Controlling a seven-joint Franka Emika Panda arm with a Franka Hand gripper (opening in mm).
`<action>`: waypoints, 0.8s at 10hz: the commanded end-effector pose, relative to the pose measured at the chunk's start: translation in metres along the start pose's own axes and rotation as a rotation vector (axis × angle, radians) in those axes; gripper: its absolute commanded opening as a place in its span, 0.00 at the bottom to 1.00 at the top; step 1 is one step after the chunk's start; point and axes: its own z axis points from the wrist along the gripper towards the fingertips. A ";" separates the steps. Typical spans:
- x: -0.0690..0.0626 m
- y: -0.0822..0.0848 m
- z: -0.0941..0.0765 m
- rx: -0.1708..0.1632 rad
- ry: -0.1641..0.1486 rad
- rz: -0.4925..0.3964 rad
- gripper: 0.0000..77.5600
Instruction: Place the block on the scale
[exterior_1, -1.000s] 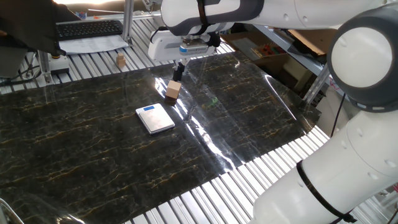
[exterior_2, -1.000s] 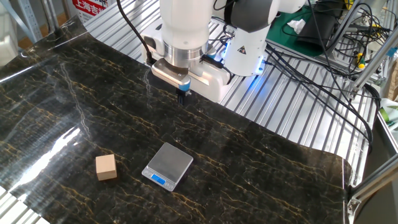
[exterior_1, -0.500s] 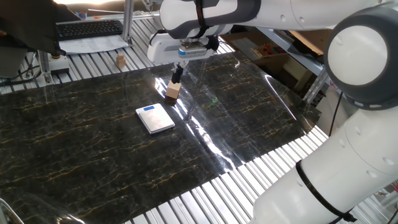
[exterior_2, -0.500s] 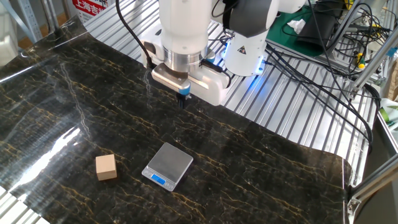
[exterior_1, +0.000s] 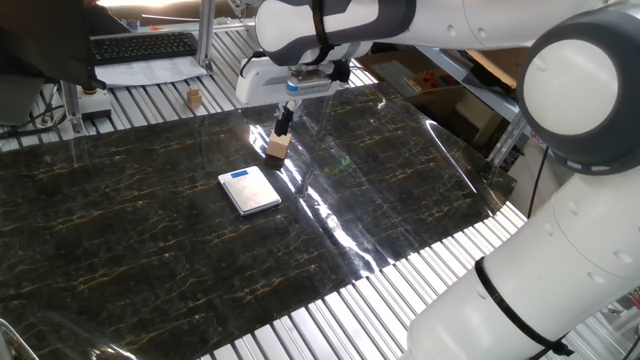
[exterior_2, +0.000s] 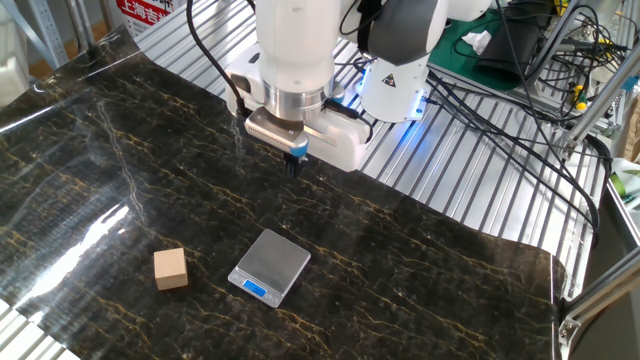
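Resting beside scale (exterior_2: 269, 265): block (exterior_2: 170, 268)

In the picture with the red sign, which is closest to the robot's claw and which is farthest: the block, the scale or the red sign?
1. The scale, nearly below the gripper, just in front of it.
2. The block, farther off to the left.
3. The red sign, far back at the top-left.
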 end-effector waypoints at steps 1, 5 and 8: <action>-0.001 0.000 -0.001 0.020 0.023 0.013 0.00; -0.001 0.000 -0.001 0.093 0.016 -0.022 0.00; 0.000 0.000 -0.004 0.080 0.012 0.048 0.00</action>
